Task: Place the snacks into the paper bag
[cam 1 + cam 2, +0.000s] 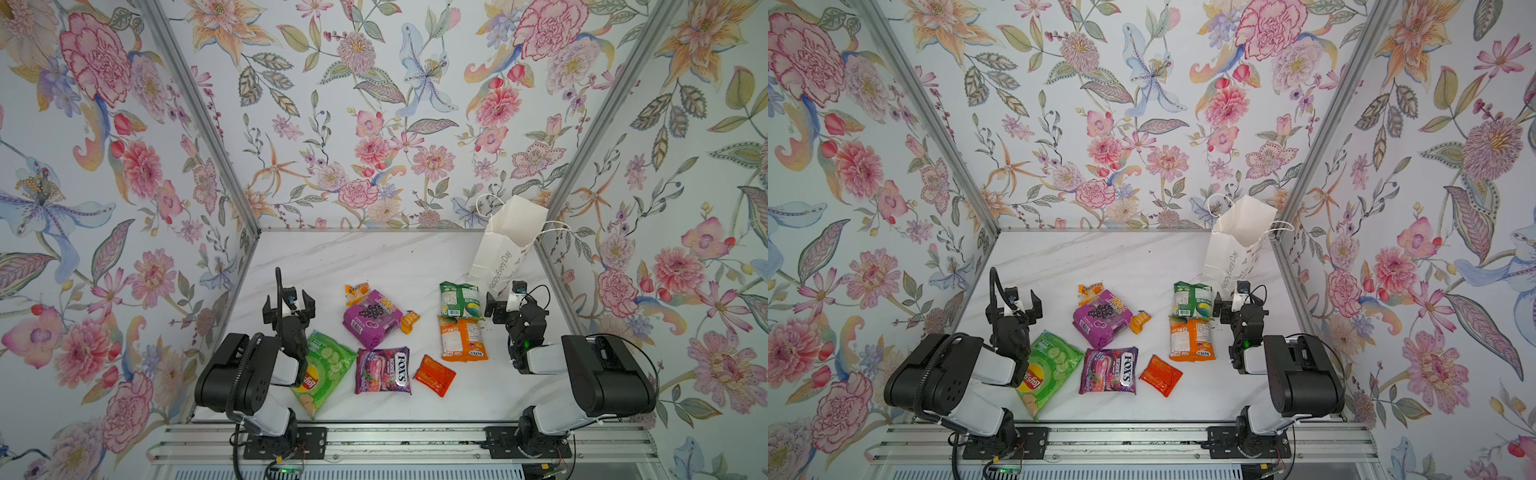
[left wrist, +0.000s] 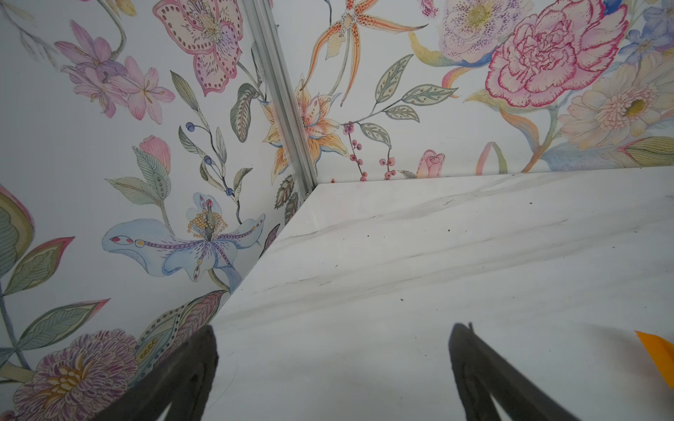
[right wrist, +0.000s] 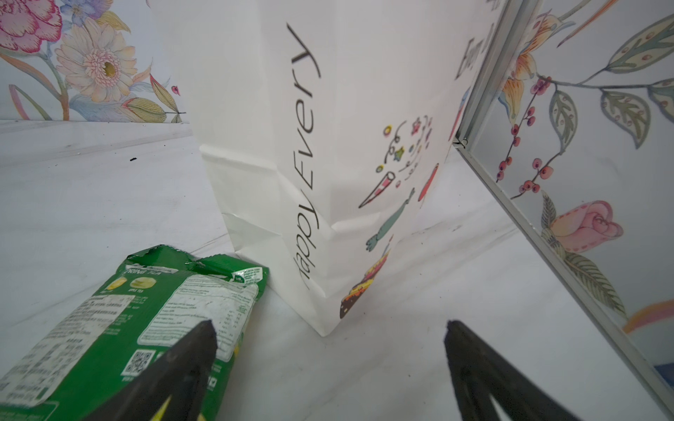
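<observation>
Eight snack packets: two purple between the claws, the grape pack [image 1: 372, 318] and the purple FOX'S pack [image 1: 382, 371]; two green, the Lay's pack [image 1: 328, 368] just behind the left claw [image 1: 289, 307] and the dark green pack [image 1: 459, 300] just beside the right claw [image 1: 492, 308]; one orange FOX'S pack [image 1: 462, 340], also beside the right claw; and three small sachets between the claws, the far orange sachet [image 1: 356, 291], the folded orange sachet [image 1: 409, 322] and the red-orange sachet [image 1: 434, 375]. One paper bag [image 1: 505, 245], just beyond the right claw. Two claws.
</observation>
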